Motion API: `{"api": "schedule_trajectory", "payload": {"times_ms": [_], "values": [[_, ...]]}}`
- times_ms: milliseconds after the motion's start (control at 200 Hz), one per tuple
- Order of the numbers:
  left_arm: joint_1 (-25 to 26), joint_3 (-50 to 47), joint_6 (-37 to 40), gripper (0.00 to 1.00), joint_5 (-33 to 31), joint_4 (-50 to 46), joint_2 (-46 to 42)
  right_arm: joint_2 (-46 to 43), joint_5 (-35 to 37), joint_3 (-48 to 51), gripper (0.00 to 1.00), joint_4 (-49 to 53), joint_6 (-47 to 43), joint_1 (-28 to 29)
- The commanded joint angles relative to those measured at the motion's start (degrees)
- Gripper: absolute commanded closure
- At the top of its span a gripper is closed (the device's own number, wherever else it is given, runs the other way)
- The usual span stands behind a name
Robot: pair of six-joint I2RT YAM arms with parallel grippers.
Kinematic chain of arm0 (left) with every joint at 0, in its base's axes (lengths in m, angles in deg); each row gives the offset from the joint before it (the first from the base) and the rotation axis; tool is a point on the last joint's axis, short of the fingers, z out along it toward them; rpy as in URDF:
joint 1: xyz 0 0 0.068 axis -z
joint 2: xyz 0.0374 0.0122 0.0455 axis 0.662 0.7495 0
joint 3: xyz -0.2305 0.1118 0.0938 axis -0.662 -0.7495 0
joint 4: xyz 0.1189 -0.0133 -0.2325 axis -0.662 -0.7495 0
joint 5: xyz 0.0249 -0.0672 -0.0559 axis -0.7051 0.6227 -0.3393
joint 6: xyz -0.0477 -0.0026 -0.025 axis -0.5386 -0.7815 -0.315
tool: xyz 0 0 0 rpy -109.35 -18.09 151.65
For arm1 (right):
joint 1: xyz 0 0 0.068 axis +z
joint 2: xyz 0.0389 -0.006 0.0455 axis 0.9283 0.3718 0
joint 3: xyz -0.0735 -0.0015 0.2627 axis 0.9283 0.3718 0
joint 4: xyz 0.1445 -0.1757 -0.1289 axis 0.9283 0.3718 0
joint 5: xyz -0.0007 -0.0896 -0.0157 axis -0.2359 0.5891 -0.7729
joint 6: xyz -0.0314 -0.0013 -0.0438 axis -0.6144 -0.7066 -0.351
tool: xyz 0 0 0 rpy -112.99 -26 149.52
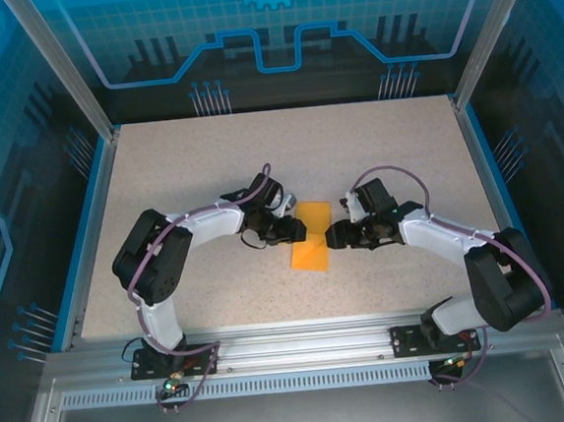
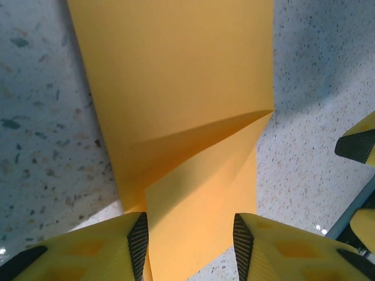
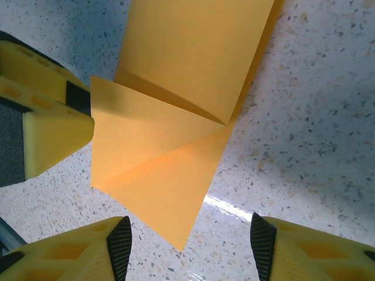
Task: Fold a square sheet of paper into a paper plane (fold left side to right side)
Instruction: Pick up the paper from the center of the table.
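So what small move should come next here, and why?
Probably lower the left gripper and press the loose flap flat. The orange paper is already folded narrow, but that diagonal flap seems to lift off it, casting a shadow. The left gripper and the right gripper both stand open beside it.

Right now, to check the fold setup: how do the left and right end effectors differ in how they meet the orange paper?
The left end effector has the orange paper running between its fingers, while the right end effector has only a pointed corner there. The right's gap looks wider than the left's. Both are open.
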Motion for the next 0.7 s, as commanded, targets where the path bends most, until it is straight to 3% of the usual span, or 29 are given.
{"api": "schedule_trajectory", "payload": {"times_ms": [0,345,695], "values": [[-0.5,1.5,2.4,0.56,1.2,-0.3,1.3,-1.2,-1.9,0.5,0.4,-1.0,0.8,0.7],[-0.5,-1.2,3.4,0.89,-2.9,0.2,-1.6,0.8,-9.1,1.9,0.39,-8.0,2.9,0.1],[-0.5,-4.0,2.7,0.92,-5.6,0.4,-4.6,6.7,-13.0,0.1,0.39,-13.4,6.6,0.9]]}}
